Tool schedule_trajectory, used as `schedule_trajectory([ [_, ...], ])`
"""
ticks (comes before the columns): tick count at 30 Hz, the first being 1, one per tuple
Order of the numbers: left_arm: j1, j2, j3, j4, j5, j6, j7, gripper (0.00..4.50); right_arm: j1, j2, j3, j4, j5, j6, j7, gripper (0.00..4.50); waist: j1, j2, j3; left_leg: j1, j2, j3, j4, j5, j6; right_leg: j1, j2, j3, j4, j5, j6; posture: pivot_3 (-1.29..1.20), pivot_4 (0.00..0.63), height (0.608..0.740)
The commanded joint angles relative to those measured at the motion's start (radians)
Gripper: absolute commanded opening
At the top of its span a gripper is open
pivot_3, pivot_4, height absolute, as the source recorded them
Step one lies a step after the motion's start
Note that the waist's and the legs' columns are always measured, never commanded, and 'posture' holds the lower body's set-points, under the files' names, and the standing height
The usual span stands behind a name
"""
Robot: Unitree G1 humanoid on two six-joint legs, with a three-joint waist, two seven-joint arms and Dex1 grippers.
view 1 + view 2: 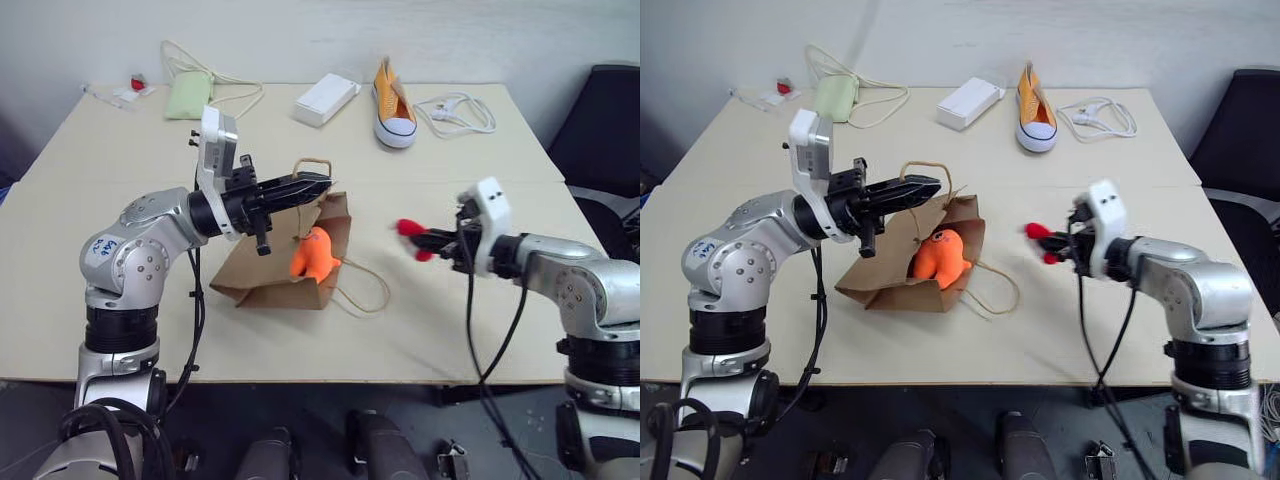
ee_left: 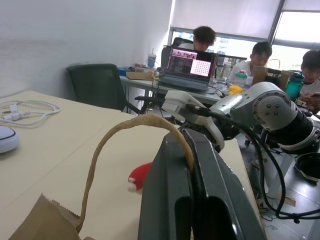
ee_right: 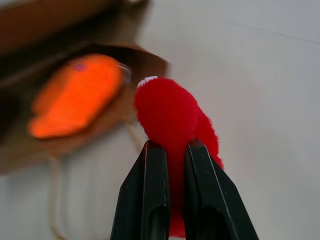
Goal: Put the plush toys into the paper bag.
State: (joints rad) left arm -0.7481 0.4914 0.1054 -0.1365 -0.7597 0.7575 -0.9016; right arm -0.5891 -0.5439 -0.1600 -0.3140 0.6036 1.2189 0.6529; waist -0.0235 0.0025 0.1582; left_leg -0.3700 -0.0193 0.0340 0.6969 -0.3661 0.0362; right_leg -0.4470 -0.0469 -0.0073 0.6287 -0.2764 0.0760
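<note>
Right gripper (image 3: 171, 150) we've got pinched on the red plush (image 3: 167, 112), right of the paper bag (image 1: 262, 275); left gripper (image 1: 305, 187) clamps its handle (image 1: 312, 163), orange plush (image 1: 314, 254) at the mouth.

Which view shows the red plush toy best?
The right wrist view: the red plush toy sits large between the right end effector fingers. Both eye views show it small and blurred; the left wrist view shows part of it.

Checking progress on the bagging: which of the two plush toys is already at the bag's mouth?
The orange fish toy sits in the open mouth of the paper bag. The red toy is pinched in the right end effector, off to the bag's side.
</note>
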Motion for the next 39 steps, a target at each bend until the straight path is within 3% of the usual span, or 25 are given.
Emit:
schedule_trajectory([
  [1,-0.039,0.025,0.001,0.006,-0.020,0.005,-0.040,0.00,-0.058,0.066,0.024,-0.064,0.050,0.046,-0.060,0.01,0.004,0.000,0.000,0.000,0.000,0.000,0.000,0.000,0.000,0.000,0.000,0.000,0.000,0.000,0.000,0.00,0.150,0.740],
  [6,-0.056,0.036,-0.037,-0.022,-0.024,0.016,-0.091,0.00,-0.145,0.198,0.176,0.070,-0.035,-0.057,-0.115,0.01,-0.001,0.000,0.000,0.000,-0.001,0.000,0.000,0.000,0.000,0.000,0.000,-0.001,0.000,0.000,0.000,0.00,0.150,0.740],
  [15,-0.056,0.040,-0.070,-0.026,0.006,-0.014,-0.115,0.00,-0.252,0.376,0.204,0.368,-0.124,-0.249,-0.179,0.01,-0.007,0.000,0.000,-0.001,-0.001,-0.001,-0.001,0.000,0.000,-0.001,0.000,-0.002,0.000,0.000,0.000,0.00,0.150,0.740],
  [20,-0.051,0.042,-0.069,-0.032,0.021,-0.031,-0.106,0.00,-0.252,0.452,0.147,0.401,-0.086,-0.221,-0.211,0.01,-0.008,0.000,0.000,-0.001,-0.001,-0.001,-0.001,0.000,0.000,-0.001,0.000,-0.002,0.000,0.000,0.000,0.00,0.150,0.740],
  [23,-0.051,0.037,-0.061,0.005,0.046,-0.056,-0.090,0.00,-0.232,0.444,0.140,0.349,-0.045,-0.168,-0.185,0.01,-0.008,0.000,0.000,-0.001,-0.001,-0.001,-0.001,0.000,0.000,-0.001,0.000,-0.002,0.001,0.000,0.000,0.00,0.150,0.740],
  [27,-0.081,0.022,-0.056,0.089,0.075,-0.096,-0.088,0.00,-0.177,0.363,0.223,0.240,0.042,-0.055,-0.051,0.01,-0.005,0.000,0.000,-0.001,-0.001,-0.003,-0.001,0.000,0.000,-0.001,0.000,-0.003,0.001,0.000,0.000,0.00,0.150,0.740],
  [39,-0.116,-0.011,-0.057,0.125,0.089,-0.115,-0.085,0.00,-0.180,0.366,0.343,0.376,-0.077,-0.186,-0.017,0.01,-0.008,0.000,0.000,-0.001,-0.001,-0.002,-0.001,0.000,0.000,-0.001,-0.001,-0.003,0.001,0.000,0.000,0.00,0.150,0.740],
])
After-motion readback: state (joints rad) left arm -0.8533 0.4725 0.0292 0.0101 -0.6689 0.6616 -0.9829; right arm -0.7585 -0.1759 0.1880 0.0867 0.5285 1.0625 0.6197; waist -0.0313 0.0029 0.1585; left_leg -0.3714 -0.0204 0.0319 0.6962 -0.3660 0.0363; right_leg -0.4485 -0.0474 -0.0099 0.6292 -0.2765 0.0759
